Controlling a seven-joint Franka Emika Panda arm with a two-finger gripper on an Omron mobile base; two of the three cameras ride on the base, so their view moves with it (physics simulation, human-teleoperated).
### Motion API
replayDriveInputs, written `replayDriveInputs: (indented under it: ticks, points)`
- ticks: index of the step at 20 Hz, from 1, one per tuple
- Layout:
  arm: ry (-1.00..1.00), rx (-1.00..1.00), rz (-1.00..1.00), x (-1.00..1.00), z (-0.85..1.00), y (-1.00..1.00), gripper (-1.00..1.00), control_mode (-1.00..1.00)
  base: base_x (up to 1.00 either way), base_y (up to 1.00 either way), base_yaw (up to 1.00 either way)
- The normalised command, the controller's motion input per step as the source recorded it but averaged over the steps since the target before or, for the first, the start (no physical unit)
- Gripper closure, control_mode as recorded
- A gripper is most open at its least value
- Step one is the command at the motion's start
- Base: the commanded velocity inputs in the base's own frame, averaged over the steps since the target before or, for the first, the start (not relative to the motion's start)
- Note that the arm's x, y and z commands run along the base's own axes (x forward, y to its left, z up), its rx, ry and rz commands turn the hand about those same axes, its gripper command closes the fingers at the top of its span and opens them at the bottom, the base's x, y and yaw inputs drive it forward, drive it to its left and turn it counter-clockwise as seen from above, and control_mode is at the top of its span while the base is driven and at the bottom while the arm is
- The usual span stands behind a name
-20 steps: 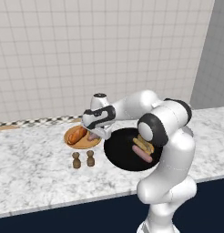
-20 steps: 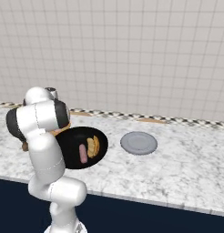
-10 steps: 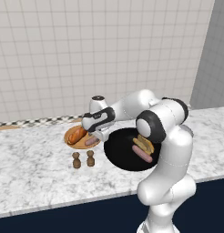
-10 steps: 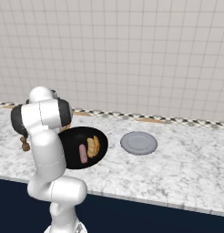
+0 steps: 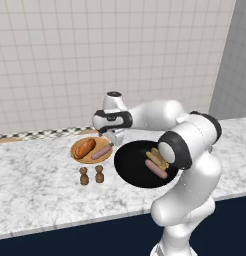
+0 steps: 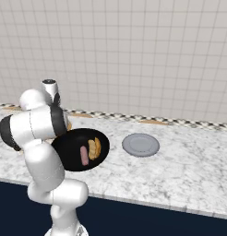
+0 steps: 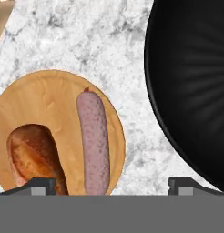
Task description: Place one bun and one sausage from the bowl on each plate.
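Hand view — bun (image 7: 34,157) cut off; gripper (image 7: 111,184) apparently open

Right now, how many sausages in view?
2. One sausage lies on the wooden plate beside a bun; the other sausage is in the black bowl. None seem hidden.

Gripper (image 7: 111,186) opened, sausage (image 7: 93,141) released onto wooden plate (image 7: 54,91)

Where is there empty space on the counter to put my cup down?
The marble counter lies bare right of the flat grey plate, and also left of the two small brown shakers. It is crowded around the tan wooden plate, the big black bowl and the open gripper.
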Motion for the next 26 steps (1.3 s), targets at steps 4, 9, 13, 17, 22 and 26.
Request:
replayDriveInputs:
  ticks: [4, 9, 13, 17, 22, 26]
  points:
    - [0.02, 0.03, 0.04, -0.79, 0.89, -0.88, -1.00, -1.00, 0.00, 0.00, 0.00]
    - [0.09, -0.08, 0.16, -0.73, 0.56, -0.85, -1.00, -1.00, 0.00, 0.00, 0.00]
    - [0.17, -0.22, 0.25, -0.54, 0.27, -0.69, -1.00, -1.00, 0.00, 0.00, 0.00]
    - [0.28, -0.31, 0.30, -0.42, 0.00, -0.50, -1.00, -1.00, 0.00, 0.00, 0.00]
    - [0.23, -0.26, 0.31, -0.25, -0.22, -0.57, -1.00, -1.00, 0.00, 0.00, 0.00]
    - [0.17, -0.18, 0.27, 0.00, -0.45, -0.54, -1.00, -1.00, 0.00, 0.00, 0.00]
